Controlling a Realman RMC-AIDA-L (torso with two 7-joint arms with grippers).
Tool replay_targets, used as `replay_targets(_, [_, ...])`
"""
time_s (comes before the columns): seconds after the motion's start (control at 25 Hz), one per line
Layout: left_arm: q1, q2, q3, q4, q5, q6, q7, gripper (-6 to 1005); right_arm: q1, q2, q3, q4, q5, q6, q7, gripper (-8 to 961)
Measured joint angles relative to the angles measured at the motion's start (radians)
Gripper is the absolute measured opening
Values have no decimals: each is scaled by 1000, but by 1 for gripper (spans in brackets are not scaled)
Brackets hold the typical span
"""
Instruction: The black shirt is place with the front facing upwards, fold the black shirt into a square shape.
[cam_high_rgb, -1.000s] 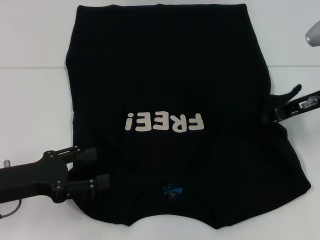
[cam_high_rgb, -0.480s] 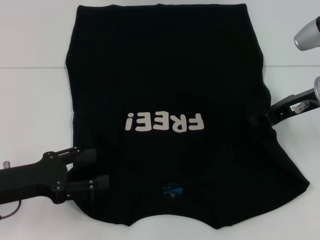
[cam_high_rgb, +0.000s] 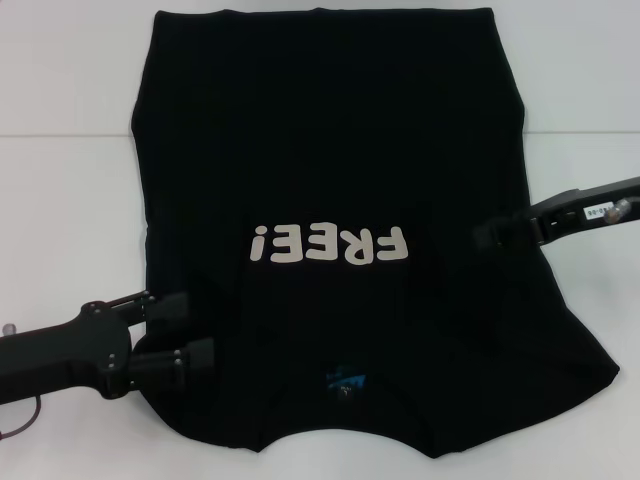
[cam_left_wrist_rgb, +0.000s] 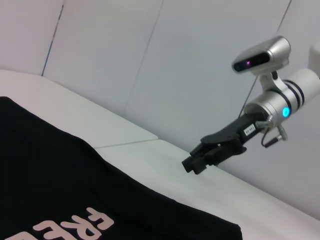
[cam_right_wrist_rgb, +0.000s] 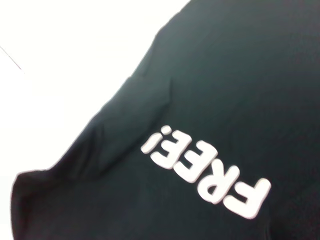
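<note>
The black shirt (cam_high_rgb: 330, 150) lies flat on the white table, front up, with the cream "FREE!" letters (cam_high_rgb: 330, 243) and the blue neck label (cam_high_rgb: 343, 380) toward me. It also shows in the left wrist view (cam_left_wrist_rgb: 75, 190) and the right wrist view (cam_right_wrist_rgb: 225, 100). My left gripper (cam_high_rgb: 188, 332) is open at the shirt's near left edge, beside the shoulder, with its fingertips over the cloth. My right gripper (cam_high_rgb: 490, 233) is over the shirt's right side, level with the letters. In the left wrist view my right gripper (cam_left_wrist_rgb: 192, 164) hangs raised above the table, shut and empty.
The white table (cam_high_rgb: 60, 200) shows as bare strips left and right of the shirt. A seam line (cam_high_rgb: 60, 135) crosses the table on the left. A white wall (cam_left_wrist_rgb: 175, 60) stands behind the table.
My right gripper has let go of a bit of cloth at the shirt's right edge and moved inward over the shirt. The left gripper has barely shifted.
</note>
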Motion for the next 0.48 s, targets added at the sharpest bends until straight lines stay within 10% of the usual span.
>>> replay_targets(0.48, [-6,32,-50,-5,7,49,-305,874,-207,-16,204,99,272,-168,-445,516])
